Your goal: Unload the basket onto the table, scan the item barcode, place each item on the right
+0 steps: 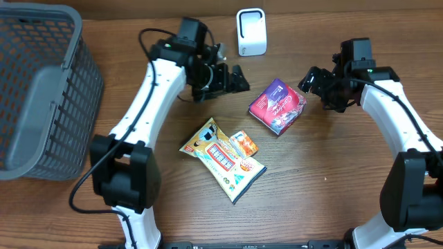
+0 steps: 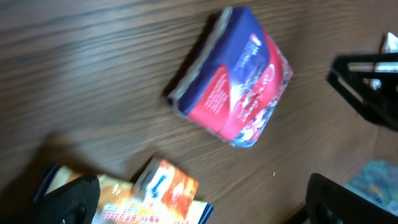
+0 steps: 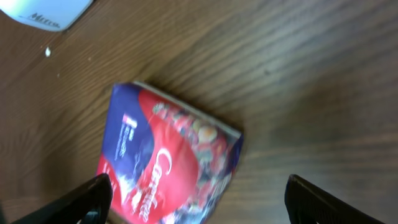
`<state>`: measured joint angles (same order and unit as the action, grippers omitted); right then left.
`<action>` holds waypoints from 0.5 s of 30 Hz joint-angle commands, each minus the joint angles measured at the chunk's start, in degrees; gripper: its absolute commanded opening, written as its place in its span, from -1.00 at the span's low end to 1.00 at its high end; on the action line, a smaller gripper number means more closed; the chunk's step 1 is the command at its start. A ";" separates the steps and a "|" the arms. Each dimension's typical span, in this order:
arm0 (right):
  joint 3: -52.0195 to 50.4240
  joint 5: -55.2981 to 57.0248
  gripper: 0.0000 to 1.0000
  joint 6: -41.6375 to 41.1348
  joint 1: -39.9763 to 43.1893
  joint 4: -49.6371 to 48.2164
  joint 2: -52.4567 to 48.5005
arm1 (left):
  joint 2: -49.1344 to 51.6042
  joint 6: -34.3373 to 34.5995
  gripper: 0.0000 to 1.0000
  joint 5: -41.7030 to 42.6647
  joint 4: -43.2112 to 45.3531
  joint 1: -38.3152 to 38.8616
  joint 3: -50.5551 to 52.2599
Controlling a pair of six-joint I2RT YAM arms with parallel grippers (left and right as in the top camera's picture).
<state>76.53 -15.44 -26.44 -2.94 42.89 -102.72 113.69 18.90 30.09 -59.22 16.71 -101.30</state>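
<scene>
A red and purple box (image 1: 278, 105) lies flat on the wooden table between my two grippers; it also shows in the left wrist view (image 2: 239, 81) and the right wrist view (image 3: 168, 165). My left gripper (image 1: 237, 80) hovers open to the box's upper left, nothing between its fingers (image 2: 202, 202). My right gripper (image 1: 309, 81) is open just right of the box and apart from it (image 3: 199, 202). The white scanner (image 1: 250, 31) stands upright at the back, and its corner shows in the right wrist view (image 3: 46, 11).
An orange and yellow snack packet (image 1: 223, 158) lies in front of the box, its end just in front of my left gripper (image 2: 165, 190). A grey mesh basket (image 1: 41, 90) fills the table's left side. The right arm (image 2: 367, 81) shows dark at the left wrist view's edge.
</scene>
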 commanded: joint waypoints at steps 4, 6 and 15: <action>-2.93 0.46 0.76 -2.73 -0.92 -10.64 -3.08 | 1.40 -3.04 1.00 -1.73 3.30 1.86 0.00; -3.13 0.35 0.76 -2.80 -1.57 -12.85 -4.20 | 1.40 -3.04 1.00 -1.99 2.84 1.86 0.00; -3.15 -6.67 0.76 -3.61 -6.19 -13.29 -9.03 | 1.40 -5.38 1.00 -2.71 1.42 1.60 0.00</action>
<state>74.06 -17.34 -29.54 -7.40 29.52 -110.28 114.52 16.73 28.21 -57.65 18.61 -101.30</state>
